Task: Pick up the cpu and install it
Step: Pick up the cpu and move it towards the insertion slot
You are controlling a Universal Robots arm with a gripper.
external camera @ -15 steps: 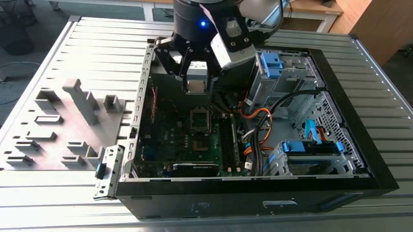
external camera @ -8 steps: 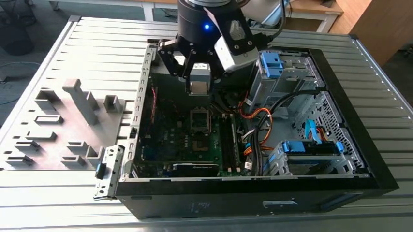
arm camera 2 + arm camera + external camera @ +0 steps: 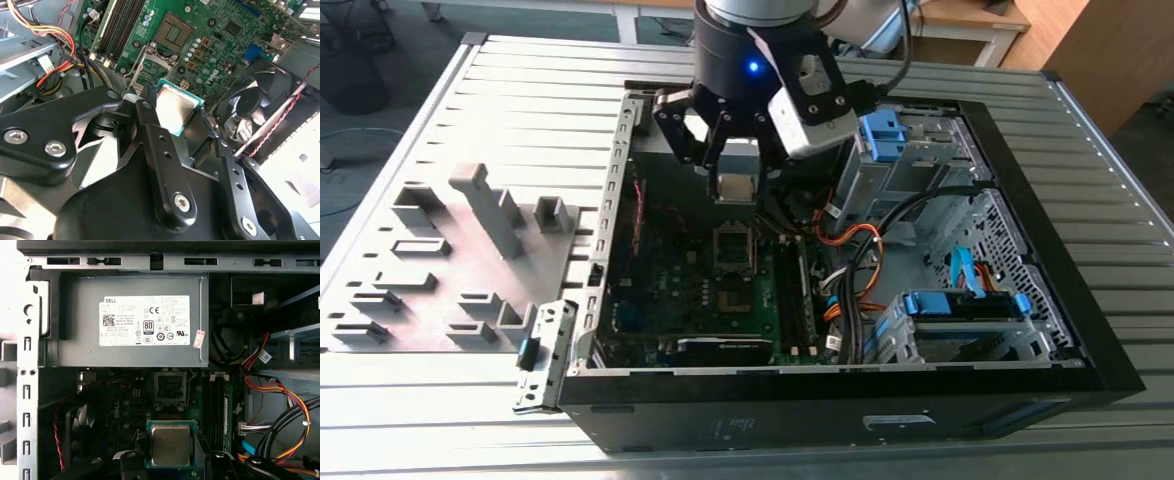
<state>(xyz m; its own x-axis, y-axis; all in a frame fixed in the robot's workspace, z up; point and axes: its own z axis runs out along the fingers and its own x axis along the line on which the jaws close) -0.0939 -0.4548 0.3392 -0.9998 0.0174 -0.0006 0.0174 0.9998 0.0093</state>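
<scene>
We hold the cpu (image 3: 171,445) clamped by its edges in our gripper (image 3: 736,183), hanging near the open socket (image 3: 170,388) inside the case (image 3: 1067,330); a tilted or offset descent could, we judge, bend the socket's contacts

I see a silvery-grey cpu (image 3: 171,445) edged in teal, a green motherboard (image 3: 220,50), a grey power supply (image 3: 80,325) bearing a white label (image 3: 144,320), and orange, yellow, red wires (image 3: 270,386).
</scene>
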